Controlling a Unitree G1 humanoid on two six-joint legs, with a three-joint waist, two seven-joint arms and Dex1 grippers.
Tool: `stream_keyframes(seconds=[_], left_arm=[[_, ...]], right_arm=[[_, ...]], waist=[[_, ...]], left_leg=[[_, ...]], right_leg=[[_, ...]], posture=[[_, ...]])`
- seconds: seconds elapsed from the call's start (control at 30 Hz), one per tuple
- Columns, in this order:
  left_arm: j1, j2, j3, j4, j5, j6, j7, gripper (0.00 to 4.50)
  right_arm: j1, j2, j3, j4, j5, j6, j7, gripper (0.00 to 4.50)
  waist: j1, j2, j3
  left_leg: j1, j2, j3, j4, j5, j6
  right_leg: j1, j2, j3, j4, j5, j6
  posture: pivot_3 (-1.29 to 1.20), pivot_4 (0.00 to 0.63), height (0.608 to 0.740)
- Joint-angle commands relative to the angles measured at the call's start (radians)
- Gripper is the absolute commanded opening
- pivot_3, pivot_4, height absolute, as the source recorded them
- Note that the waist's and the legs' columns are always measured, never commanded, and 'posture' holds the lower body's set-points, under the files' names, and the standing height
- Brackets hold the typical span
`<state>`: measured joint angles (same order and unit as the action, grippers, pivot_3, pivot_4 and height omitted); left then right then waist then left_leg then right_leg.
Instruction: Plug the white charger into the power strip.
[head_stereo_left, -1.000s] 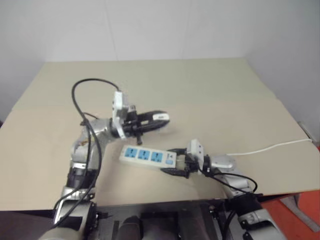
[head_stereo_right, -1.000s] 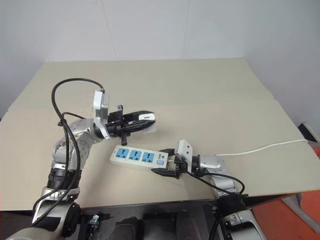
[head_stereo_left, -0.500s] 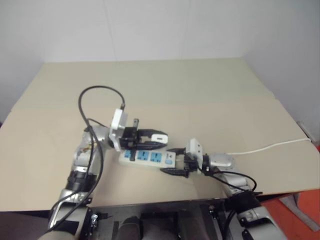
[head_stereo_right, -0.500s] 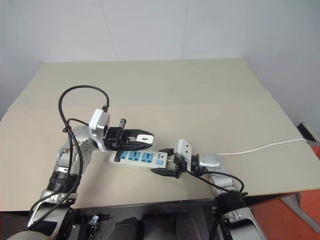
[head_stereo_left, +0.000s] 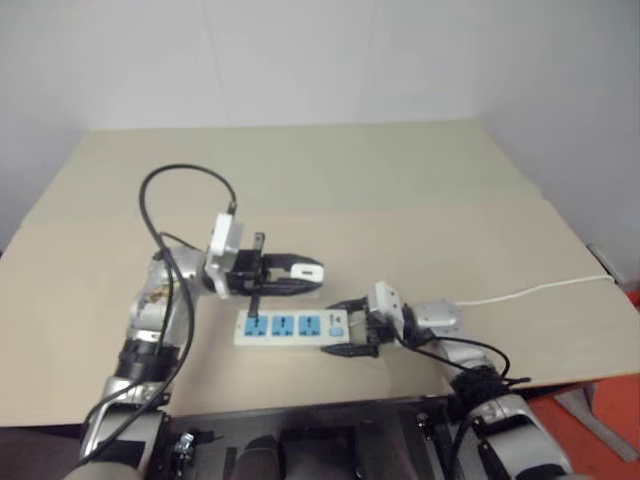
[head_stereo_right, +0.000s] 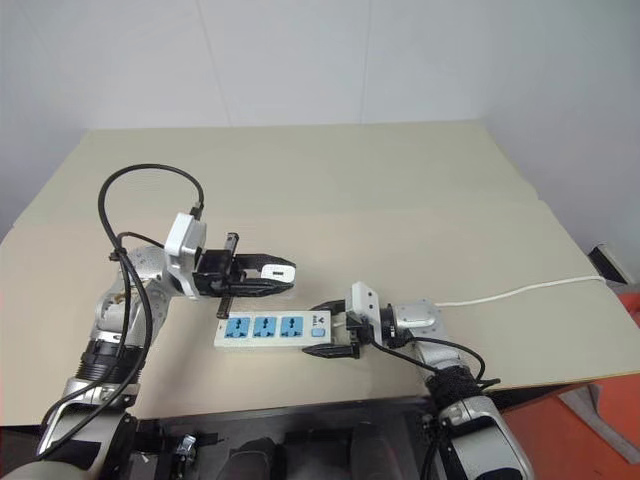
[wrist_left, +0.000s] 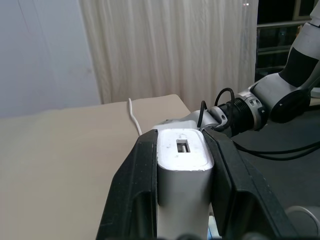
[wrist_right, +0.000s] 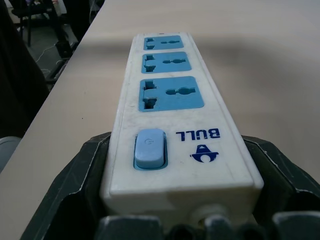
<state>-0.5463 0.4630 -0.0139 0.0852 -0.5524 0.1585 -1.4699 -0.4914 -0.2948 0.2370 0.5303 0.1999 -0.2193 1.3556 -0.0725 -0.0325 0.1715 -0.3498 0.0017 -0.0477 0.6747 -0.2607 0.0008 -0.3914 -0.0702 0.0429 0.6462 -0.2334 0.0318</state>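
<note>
The white charger (head_stereo_left: 308, 271) is clamped between the black fingers of my left gripper (head_stereo_left: 305, 272), which points level toward the right, a little above and beyond the power strip (head_stereo_left: 288, 327). In the left wrist view the charger (wrist_left: 182, 155) sits tight between both fingers (wrist_left: 142, 170). The power strip, white with three blue sockets, lies along the table's near side. My right gripper (head_stereo_left: 347, 327) is shut on its button end (wrist_right: 149, 148), one finger (wrist_right: 82, 170) on each long side.
The strip's thin white cord (head_stereo_left: 530, 292) runs right across the beige table (head_stereo_left: 400, 180) to its right edge. The table's front edge (head_stereo_left: 300, 400) lies just below the strip. Behind the table stands a white wall (head_stereo_left: 300, 60).
The left gripper has come down and slightly left with the charger, closer to the strip. The right gripper has turned the strip from slanted to parallel with the table's front edge.
</note>
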Motion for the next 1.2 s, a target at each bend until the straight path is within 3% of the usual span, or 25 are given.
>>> stream_keyframes(seconds=[0.03,0.37,1.2], left_arm=[[0.006,0.011,0.025,-0.06,-0.031,0.005,0.021,1.01],[0.022,0.018,0.025,-0.082,-0.042,0.016,0.034,1.01],[0.115,0.015,-0.006,-0.048,-0.013,-0.007,0.033,1.01]], right_arm=[[0.005,0.012,0.073,0.109,-0.084,-0.047,0.018,3.43],[-0.021,0.027,0.073,0.191,-0.093,-0.086,0.005,3.43],[-0.018,0.021,0.067,0.185,-0.09,-0.08,-0.013,3.43]], waist=[[-0.001,0.0,0.0],[0.002,0.001,-0.001],[0.003,0.001,-0.001]], left_leg=[[0.002,0.001,0.0,-0.001,0.0,0.0],[0.008,0.013,0.006,-0.001,0.0,0.0],[0.008,0.014,0.008,-0.001,0.0,0.0]], right_leg=[[0.002,0.001,0.0,0.0,0.0,0.0],[0.004,0.015,0.001,0.0,0.0,-0.001],[0.004,0.015,0.002,0.0,0.0,-0.003]], posture=[[0.0,0.15,0.74],[0.0,0.15,0.74],[0.0,0.15,0.74]])
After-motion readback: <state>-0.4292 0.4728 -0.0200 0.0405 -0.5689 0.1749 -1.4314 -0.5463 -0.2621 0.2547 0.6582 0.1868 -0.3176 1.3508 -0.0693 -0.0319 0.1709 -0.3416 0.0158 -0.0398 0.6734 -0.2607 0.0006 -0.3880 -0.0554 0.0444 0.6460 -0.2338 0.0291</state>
